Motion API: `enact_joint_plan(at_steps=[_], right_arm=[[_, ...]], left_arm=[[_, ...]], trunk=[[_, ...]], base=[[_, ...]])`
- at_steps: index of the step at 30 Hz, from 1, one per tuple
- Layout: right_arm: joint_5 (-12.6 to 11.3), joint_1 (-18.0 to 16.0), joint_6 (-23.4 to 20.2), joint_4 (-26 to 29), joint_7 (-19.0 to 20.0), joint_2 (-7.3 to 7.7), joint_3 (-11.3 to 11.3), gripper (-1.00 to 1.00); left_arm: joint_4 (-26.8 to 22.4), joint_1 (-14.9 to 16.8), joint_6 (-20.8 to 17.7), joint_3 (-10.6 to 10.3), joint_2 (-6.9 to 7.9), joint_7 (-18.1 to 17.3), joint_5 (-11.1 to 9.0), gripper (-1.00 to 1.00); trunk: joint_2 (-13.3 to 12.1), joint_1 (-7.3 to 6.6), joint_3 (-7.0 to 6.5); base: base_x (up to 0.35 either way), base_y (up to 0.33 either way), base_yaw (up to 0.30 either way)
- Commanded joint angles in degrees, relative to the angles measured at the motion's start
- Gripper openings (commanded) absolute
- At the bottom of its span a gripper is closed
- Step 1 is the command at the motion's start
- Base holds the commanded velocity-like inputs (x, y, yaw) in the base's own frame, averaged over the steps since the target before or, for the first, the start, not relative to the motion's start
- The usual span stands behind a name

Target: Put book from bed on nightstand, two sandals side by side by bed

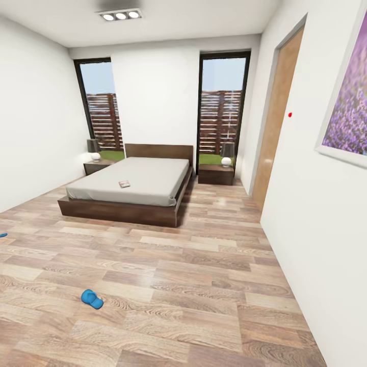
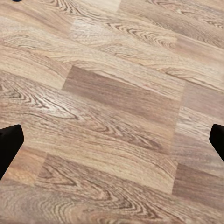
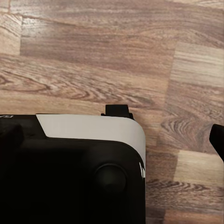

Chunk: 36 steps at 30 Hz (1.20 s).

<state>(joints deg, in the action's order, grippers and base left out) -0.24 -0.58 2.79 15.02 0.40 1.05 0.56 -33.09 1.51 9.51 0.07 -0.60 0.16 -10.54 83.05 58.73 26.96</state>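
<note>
The bed (image 1: 148, 178), grey mattress on a dark wooden frame, stands against the far wall between two tall windows. The book (image 1: 124, 184) lies flat on the mattress near its foot end. A dark nightstand (image 1: 98, 165) stands at the bed's left and another nightstand (image 1: 216, 174) at its right, each carrying a lamp. One blue sandal (image 1: 92, 299) lies on the plank floor in the near left. A second sandal (image 1: 2, 235) pokes in at the left edge. My left gripper (image 2: 112, 140) hangs open over bare floor. My right gripper (image 3: 112, 140) looks open, one fingertip (image 3: 217, 139) showing beside my own base.
A wooden door (image 1: 278, 120) is set in the right wall, with a purple lavender picture (image 1: 349, 102) nearer to me. My black and white base (image 3: 74, 168) sits under the right wrist. Wide wood floor (image 1: 193, 285) stretches between me and the bed.
</note>
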Motion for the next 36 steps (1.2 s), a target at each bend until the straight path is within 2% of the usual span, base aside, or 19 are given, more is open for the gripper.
enact_joint_plan(at_steps=[1, 22, 36], right_arm=[[0.0, 0.0, 0.2, -0.1, 0.0, 0.0, 0.1, 1.0], [0.0, 0.0, 0.2, -0.1, 0.0, 0.0, 0.1, 1.0], [0.0, 0.0, 0.4, -0.2, 0.0, 0.0, 0.1, 1.0]], left_arm=[[0.0, 0.0, 0.2, 0.0, -0.01, 0.0, -0.3, 1.0], [0.0, 0.0, 0.1, 0.0, -0.01, 0.0, -0.3, 1.0], [0.0, 0.0, 0.1, 0.0, 0.0, 0.0, -0.3, 1.0]], trunk=[[0.0, 0.0, 0.12], [0.0, 0.0, 1.96], [0.0, 0.0, 2.11]], base=[[0.0, 0.0, 0.0], [0.005, 0.0, -0.001], [0.288, -0.02, -0.002]])
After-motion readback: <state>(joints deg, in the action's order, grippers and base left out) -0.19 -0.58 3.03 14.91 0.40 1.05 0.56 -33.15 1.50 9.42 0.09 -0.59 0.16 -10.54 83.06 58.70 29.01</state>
